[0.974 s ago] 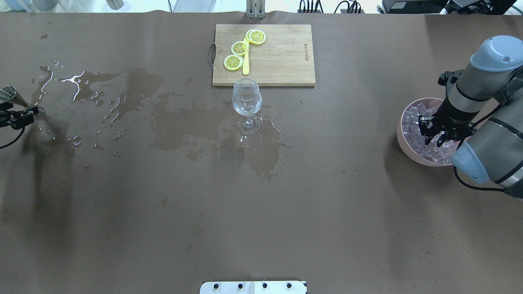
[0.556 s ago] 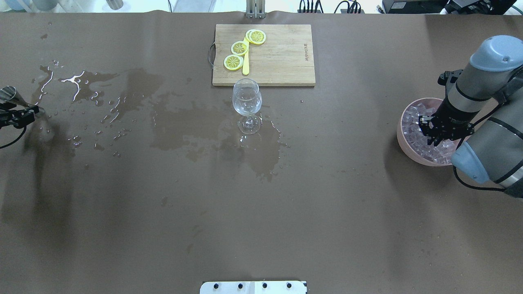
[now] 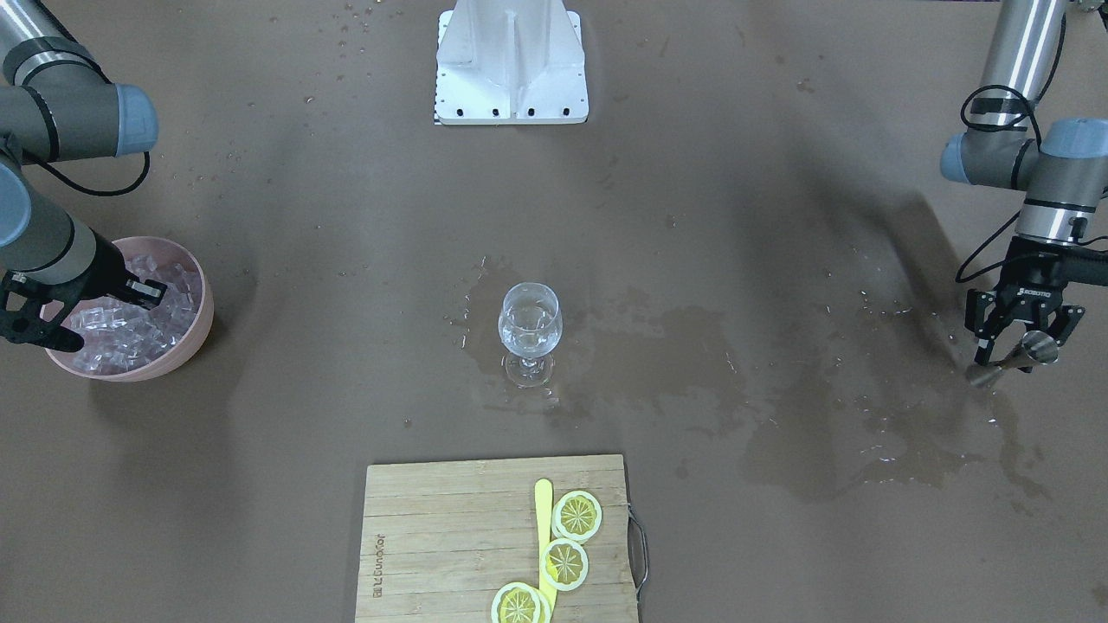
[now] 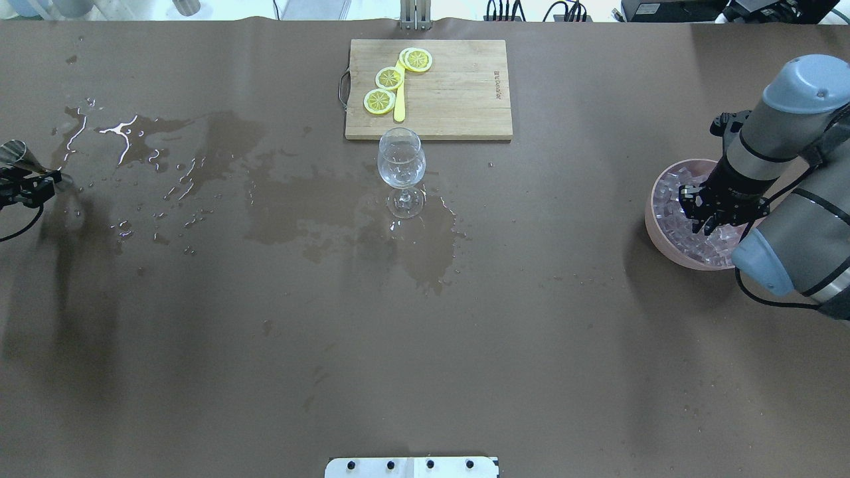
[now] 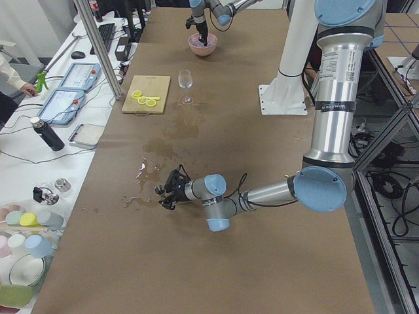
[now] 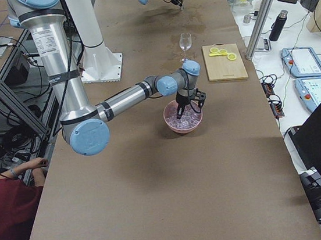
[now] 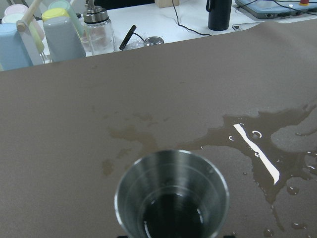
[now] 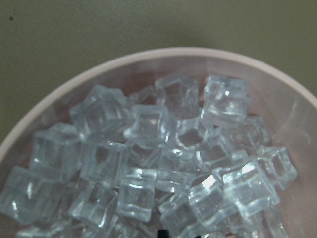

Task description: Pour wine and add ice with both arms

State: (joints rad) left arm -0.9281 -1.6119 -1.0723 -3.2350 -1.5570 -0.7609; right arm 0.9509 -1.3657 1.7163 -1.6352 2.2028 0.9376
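Left gripper (image 3: 1020, 350) closing around steel jigger (image 7: 171, 198) by the spill on the counter (image 4: 425, 345); right gripper (image 4: 704, 224) down among ice (image 8: 148, 124) in pink bowl (image 4: 651, 222), finger spread not discernible.

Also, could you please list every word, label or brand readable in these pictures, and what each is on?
"ROBOTIQ", small white lettering, barely legible: on the black body of the left gripper, which is closing around the steel measuring cup.
Dark brand mark near one edge of the pale wooden cutting board: too blurred to quote.
Dark printed band on the left arm, on its silver-grey tube: unreadable.
No other text is readable.
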